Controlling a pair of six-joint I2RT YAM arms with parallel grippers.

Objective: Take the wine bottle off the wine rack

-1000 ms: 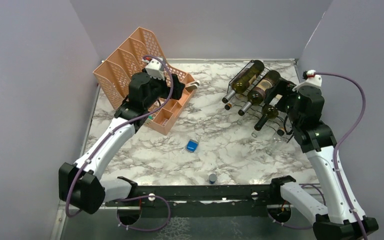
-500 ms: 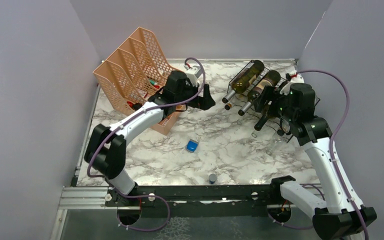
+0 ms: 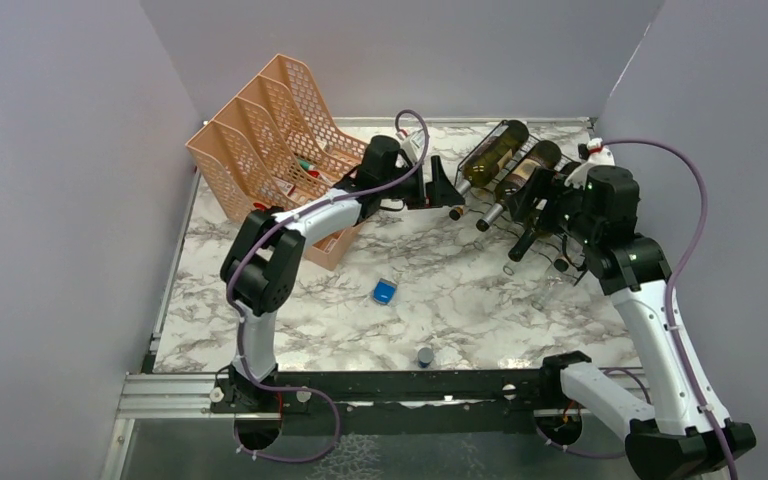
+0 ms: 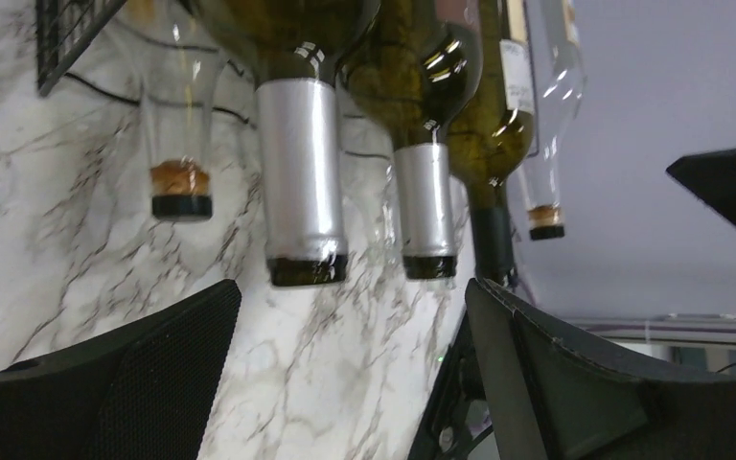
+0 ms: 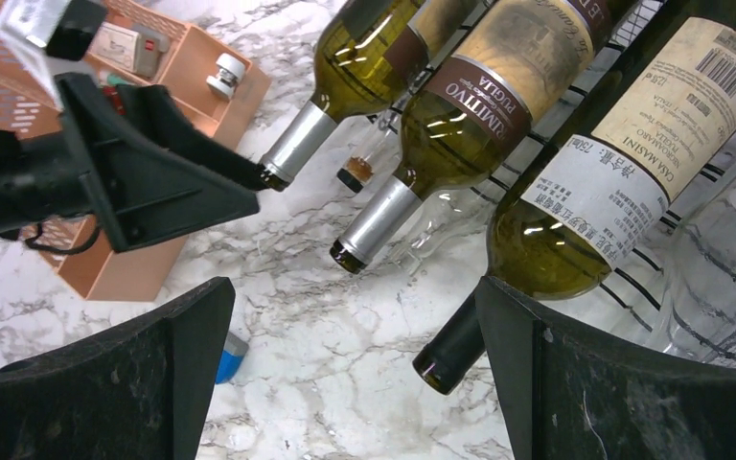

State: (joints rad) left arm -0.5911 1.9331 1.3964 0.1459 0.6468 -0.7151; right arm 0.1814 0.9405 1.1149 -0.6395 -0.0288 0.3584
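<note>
The black wire wine rack (image 3: 550, 240) stands at the back right and holds several bottles, necks pointing left. My left gripper (image 3: 444, 183) is open and empty just left of the silver-foiled neck of the top green bottle (image 3: 490, 155). In the left wrist view that neck (image 4: 302, 182) hangs just beyond the open left gripper (image 4: 350, 364). My right gripper (image 3: 543, 207) hovers open over the rack. In the right wrist view the right gripper (image 5: 355, 374) is empty, and its right finger (image 5: 575, 383) is beside the dark neck of the white-labelled bottle (image 5: 594, 182).
A peach mesh file organizer (image 3: 270, 130) stands at the back left. A small blue object (image 3: 384, 292) and a grey cap (image 3: 425, 355) lie on the marble table. Grey walls close in on three sides. Clear corked bottles (image 4: 180, 192) lie in the rack's lower row.
My left arm has swung right from the peach organizer and stretched out to the bottle necks. My right gripper has shifted a little further over the rack.
</note>
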